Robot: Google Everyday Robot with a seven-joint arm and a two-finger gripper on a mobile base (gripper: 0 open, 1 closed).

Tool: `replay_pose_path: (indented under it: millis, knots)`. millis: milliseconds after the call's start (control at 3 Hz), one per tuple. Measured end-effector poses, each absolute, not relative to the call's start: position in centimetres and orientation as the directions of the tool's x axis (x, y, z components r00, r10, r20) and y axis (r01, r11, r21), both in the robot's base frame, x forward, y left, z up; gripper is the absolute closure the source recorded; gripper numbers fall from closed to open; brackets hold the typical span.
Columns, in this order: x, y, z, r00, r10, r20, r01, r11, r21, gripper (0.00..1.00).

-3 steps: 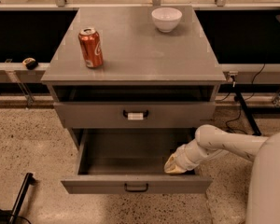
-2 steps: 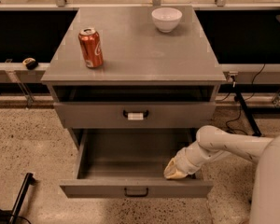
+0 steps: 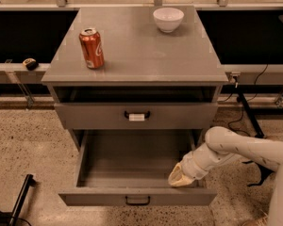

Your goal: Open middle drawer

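Note:
The middle drawer (image 3: 99,197) is the wide, shallow grey one with a small plain black loop handle (image 3: 137,200). It stands pulled well out of the cabinet toward me, and its inside is empty. My gripper (image 3: 180,177) is inside the drawer at its front right corner, right behind the drawer front. My white arm (image 3: 236,149) reaches in from the right. Above it, the drawer with a white tag on its handle (image 3: 137,116) is pushed in.
On the cabinet top (image 3: 146,55) a red soda can (image 3: 91,48) stands at the left and a white bowl (image 3: 168,19) at the back. A black bar (image 3: 20,197) lies on the speckled floor at the lower left. Cables (image 3: 245,105) hang at the right.
The middle drawer has slid further out toward me, and my gripper has moved forward with it in the front right corner.

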State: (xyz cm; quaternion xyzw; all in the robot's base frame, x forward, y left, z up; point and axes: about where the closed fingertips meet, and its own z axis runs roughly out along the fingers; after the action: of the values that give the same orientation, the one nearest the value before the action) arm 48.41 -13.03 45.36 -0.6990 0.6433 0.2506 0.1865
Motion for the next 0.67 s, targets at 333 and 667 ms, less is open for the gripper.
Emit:
replay_pose_path:
  millis: [333,667]
  knots:
    - [48.96,-13.89,48.18,0.036,-0.762,-0.647,-0.999,-0.053,0.007,1.0]
    - [48.82,-14.35,48.35,0.027,-0.756,-0.654,-0.999,-0.039,0.004,0.83]
